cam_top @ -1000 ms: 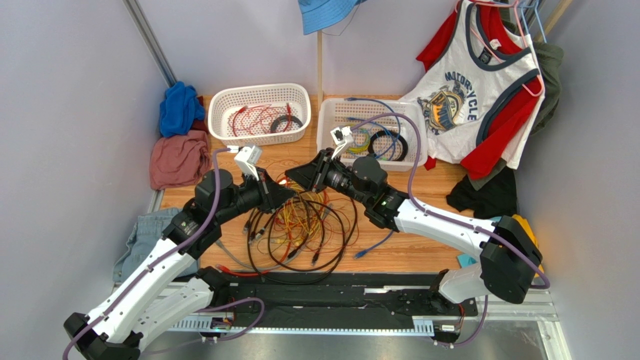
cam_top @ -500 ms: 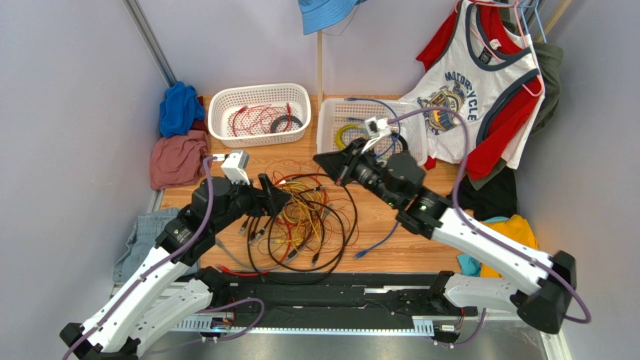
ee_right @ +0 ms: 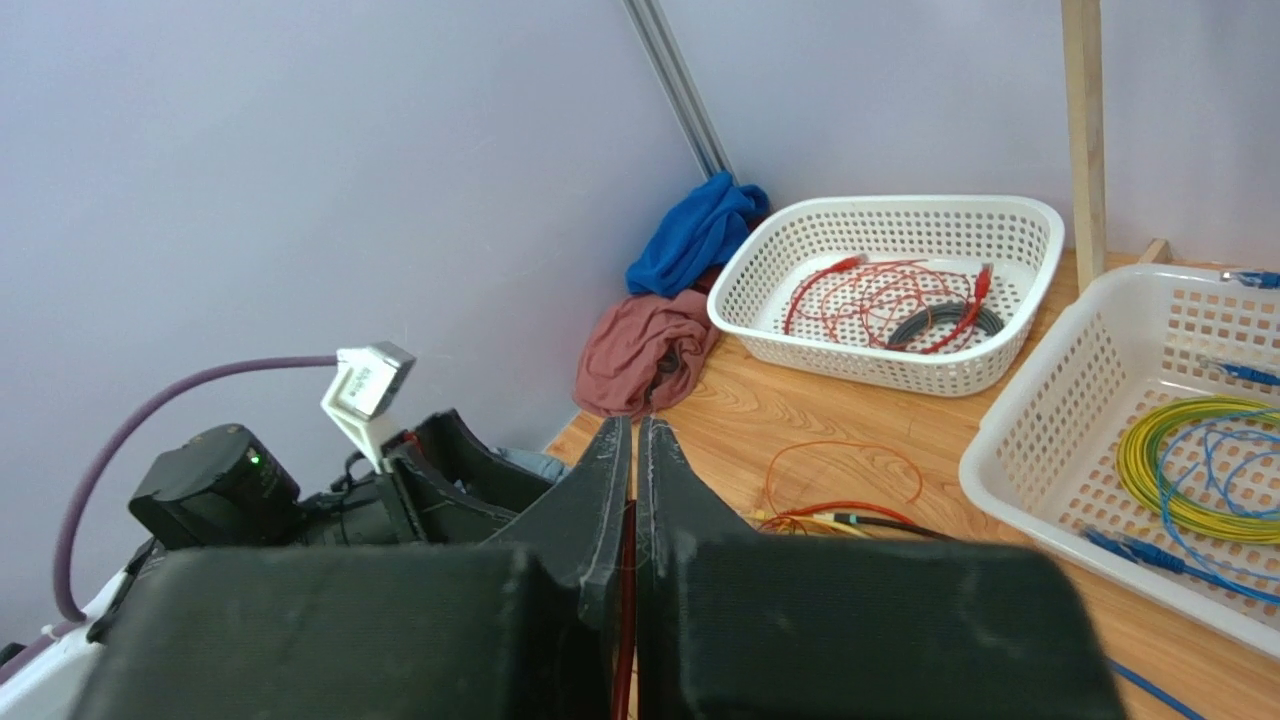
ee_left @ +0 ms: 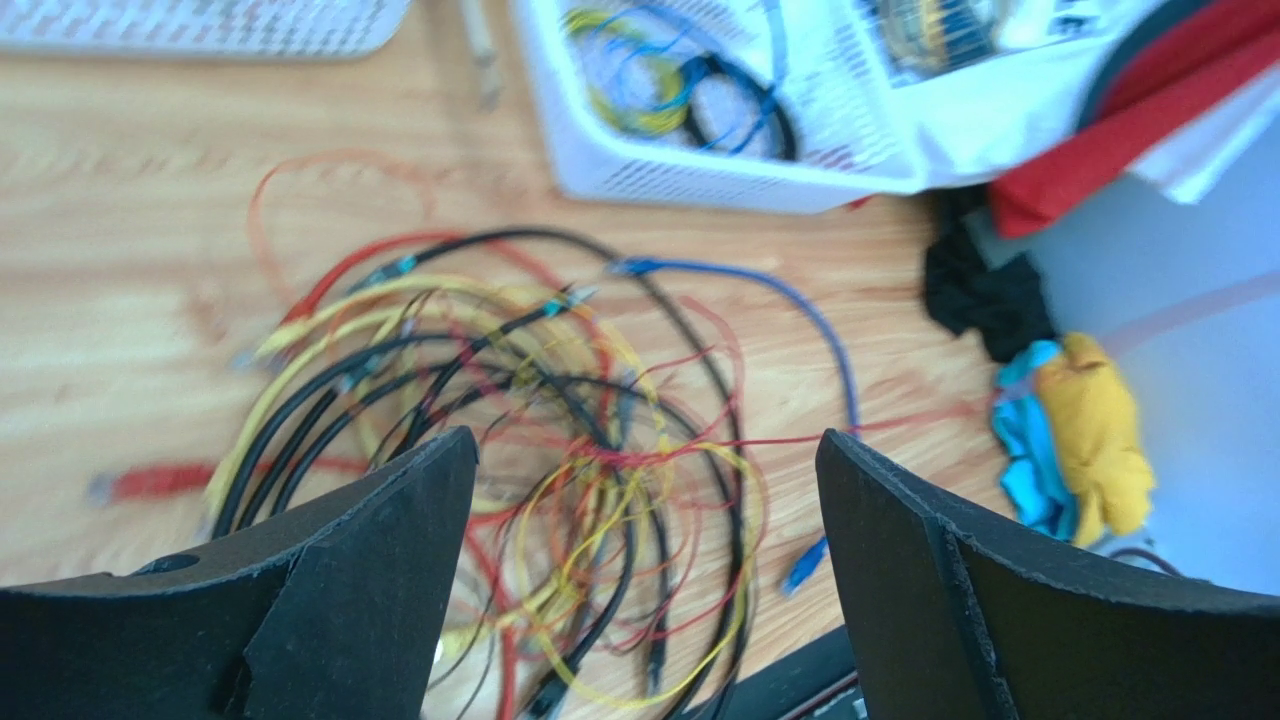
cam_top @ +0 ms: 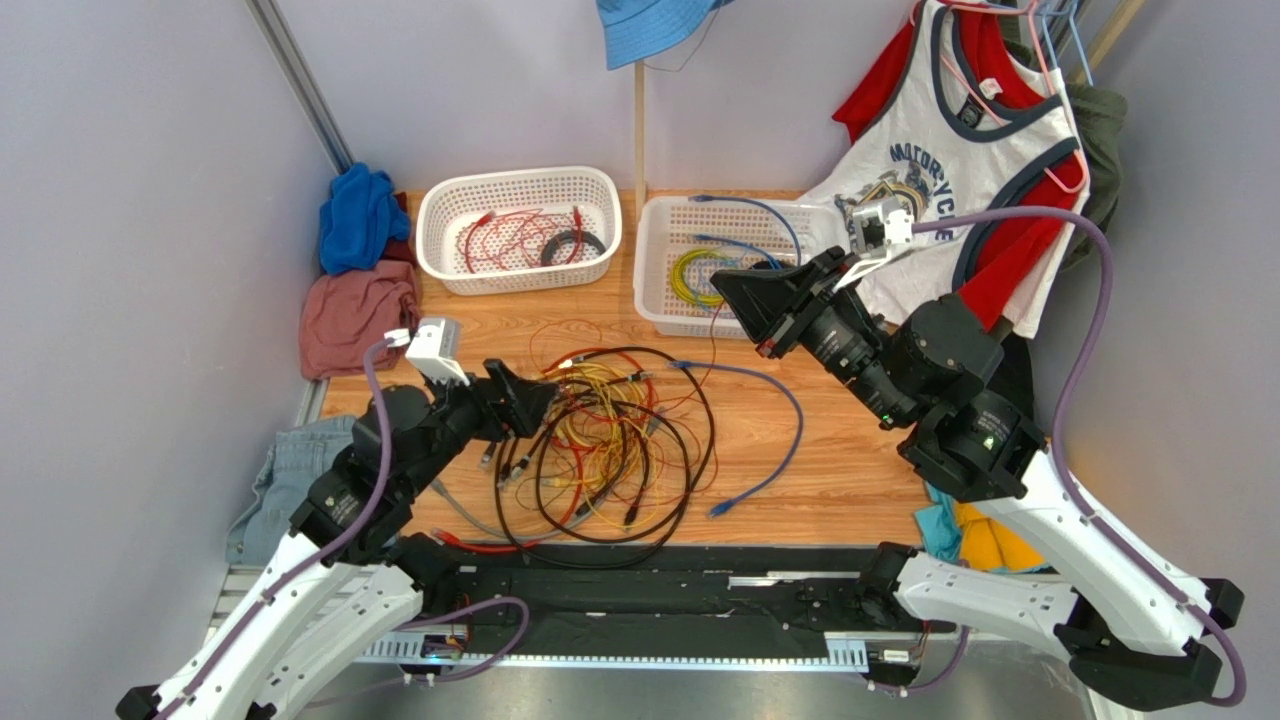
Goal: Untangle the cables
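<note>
Bare table (cam_top: pixel 624 308) strip between the cables (cam_top: pixel 616 443) and the white baskets (cam_top: pixel 511 275); heaped clothes (cam_top: pixel 353 315) along both side edges.

The cables (cam_top: pixel 609 435) are lying in a loose black, red, orange and yellow tangle just in front of the right-hand white basket (cam_top: pixel 676 323), one blue cable arcing out toward its near side.

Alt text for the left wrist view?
Tangle of black, yellow and red cables on a wooden table, framed by the open left fingers. A blue cable trails right; a white basket holding coiled cables sits beyond.
</note>
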{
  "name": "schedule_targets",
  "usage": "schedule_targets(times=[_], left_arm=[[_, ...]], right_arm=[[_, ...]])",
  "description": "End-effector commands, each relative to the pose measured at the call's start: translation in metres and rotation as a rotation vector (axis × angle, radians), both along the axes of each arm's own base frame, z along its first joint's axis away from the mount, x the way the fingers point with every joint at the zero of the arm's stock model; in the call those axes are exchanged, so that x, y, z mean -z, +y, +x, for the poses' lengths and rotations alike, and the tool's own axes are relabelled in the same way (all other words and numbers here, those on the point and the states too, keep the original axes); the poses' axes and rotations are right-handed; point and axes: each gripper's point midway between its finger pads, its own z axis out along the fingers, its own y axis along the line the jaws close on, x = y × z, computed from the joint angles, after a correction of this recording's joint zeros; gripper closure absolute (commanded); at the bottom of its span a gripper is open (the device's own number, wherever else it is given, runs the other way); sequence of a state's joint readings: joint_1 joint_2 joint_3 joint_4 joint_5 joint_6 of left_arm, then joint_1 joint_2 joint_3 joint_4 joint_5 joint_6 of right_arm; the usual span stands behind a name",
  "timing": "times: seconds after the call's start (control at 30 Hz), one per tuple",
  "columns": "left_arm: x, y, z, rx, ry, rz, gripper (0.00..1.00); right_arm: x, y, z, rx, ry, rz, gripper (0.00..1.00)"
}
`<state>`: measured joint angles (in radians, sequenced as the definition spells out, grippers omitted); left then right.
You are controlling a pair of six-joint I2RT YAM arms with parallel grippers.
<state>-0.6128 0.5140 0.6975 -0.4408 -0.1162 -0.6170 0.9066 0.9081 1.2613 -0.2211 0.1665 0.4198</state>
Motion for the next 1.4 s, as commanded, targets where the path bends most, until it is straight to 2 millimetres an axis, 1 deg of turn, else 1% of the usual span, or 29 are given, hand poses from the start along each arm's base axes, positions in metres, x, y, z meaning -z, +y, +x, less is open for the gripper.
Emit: schedule_targets(times=[0.0, 0.07, 0.1, 0.13, 0.17, 0.2, 0.23, 0.3, 0.33, 0.43, 0.47, 0.53, 0.57, 0.6, 0.67, 0.77, 0.8, 0.87, 0.9, 1.03, 1.13, 1.17, 1.23, 1.27, 1.33, 1.37], left_arm=[[-0.055, -0.031, -0.005, 0.190, -0.250, -0.088, 0.08], [-0.053, -0.046, -0.009, 0.282, -0.279, -0.094, 0.08], [-0.066, -0.059, -0.018, 0.377, -0.342, -0.122, 0.08], [-0.057, -0.068, -0.017, 0.414, -0.331, -0.125, 0.07], [-0.055, -0.073, -0.018, 0.440, -0.334, -0.134, 0.07], [-0.058, -0.078, -0.019, 0.470, -0.359, -0.148, 0.06], [-0.048, -0.083, -0.016, 0.477, -0.336, -0.138, 0.04], [-0.045, -0.087, -0.013, 0.475, -0.355, -0.128, 0.03], [-0.038, -0.090, -0.011, 0.471, -0.345, -0.115, 0.03], [-0.033, -0.100, -0.010, 0.471, -0.374, -0.074, 0.02], [-0.032, -0.105, -0.013, 0.476, -0.393, -0.051, 0.02], [-0.031, -0.111, -0.015, 0.488, -0.411, -0.035, 0.02], [-0.033, -0.115, -0.017, 0.497, -0.435, -0.030, 0.02], [-0.030, -0.118, -0.016, 0.503, -0.434, -0.021, 0.02], [-0.030, -0.123, -0.016, 0.513, -0.446, -0.022, 0.02], [-0.023, -0.134, -0.009, 0.528, -0.426, -0.001, 0.02], [-0.018, -0.141, -0.005, 0.537, -0.410, 0.014, 0.02], [-0.016, -0.149, -0.004, 0.549, -0.413, 0.033, 0.02], [-0.011, -0.154, -0.001, 0.553, -0.402, 0.046, 0.02], [-0.003, -0.162, 0.004, 0.565, -0.396, 0.070, 0.06], [0.004, -0.167, 0.008, 0.575, -0.391, 0.090, 0.13], [0.005, -0.168, 0.010, 0.572, -0.390, 0.099, 0.21], [0.008, -0.170, 0.013, 0.571, -0.382, 0.112, 0.30], [0.011, -0.169, 0.016, 0.556, -0.371, 0.128, 0.43], [0.014, -0.170, 0.023, 0.534, -0.352, 0.151, 0.59], [0.020, -0.166, 0.028, 0.507, -0.331, 0.180, 0.76]], right_arm=[[-0.019, -0.008, -0.008, -0.008, -0.008, -0.039, 1.00], [-0.025, -0.008, -0.010, -0.019, -0.005, -0.041, 1.00], [-0.032, -0.010, -0.012, -0.023, -0.005, -0.037, 1.00], [-0.033, -0.009, -0.013, -0.027, 0.003, -0.040, 1.00], [-0.036, -0.010, -0.015, -0.033, 0.004, -0.039, 1.00], [-0.037, -0.009, -0.014, -0.035, 0.014, -0.046, 1.00], [-0.039, -0.008, -0.015, -0.042, 0.016, -0.048, 1.00], [-0.036, -0.006, -0.014, -0.045, 0.031, -0.063, 1.00], [-0.041, -0.007, -0.015, -0.046, 0.028, -0.054, 1.00], [-0.044, -0.005, -0.017, -0.060, 0.030, -0.057, 1.00], [-0.043, -0.002, -0.017, -0.066, 0.032, -0.061, 1.00], [-0.042, -0.002, -0.017, -0.069, 0.038, -0.064, 1.00], [-0.041, -0.001, -0.016, -0.069, 0.040, -0.069, 1.00], [-0.042, -0.001, -0.017, -0.072, 0.039, -0.068, 1.00], [-0.040, 0.000, -0.018, -0.079, 0.044, -0.071, 1.00], [-0.040, 0.001, -0.022, -0.101, 0.045, -0.067, 1.00], [-0.041, 0.001, -0.023, -0.106, 0.047, -0.063, 1.00], [-0.042, 0.000, -0.025, -0.109, 0.043, -0.062, 1.00], [-0.042, -0.001, -0.025, -0.106, 0.045, -0.063, 1.00], [-0.040, -0.005, -0.026, -0.099, 0.044, -0.070, 1.00], [-0.038, -0.007, -0.026, -0.089, 0.041, -0.074, 1.00], [-0.040, -0.009, -0.027, -0.087, 0.037, -0.069, 1.00], [-0.036, -0.009, -0.026, -0.084, 0.039, -0.073, 1.00], [-0.037, -0.011, -0.027, -0.081, 0.038, -0.066, 1.00], [-0.038, -0.013, -0.030, -0.086, 0.034, -0.058, 1.00], [-0.037, -0.014, -0.031, -0.089, 0.038, -0.053, 1.00]])
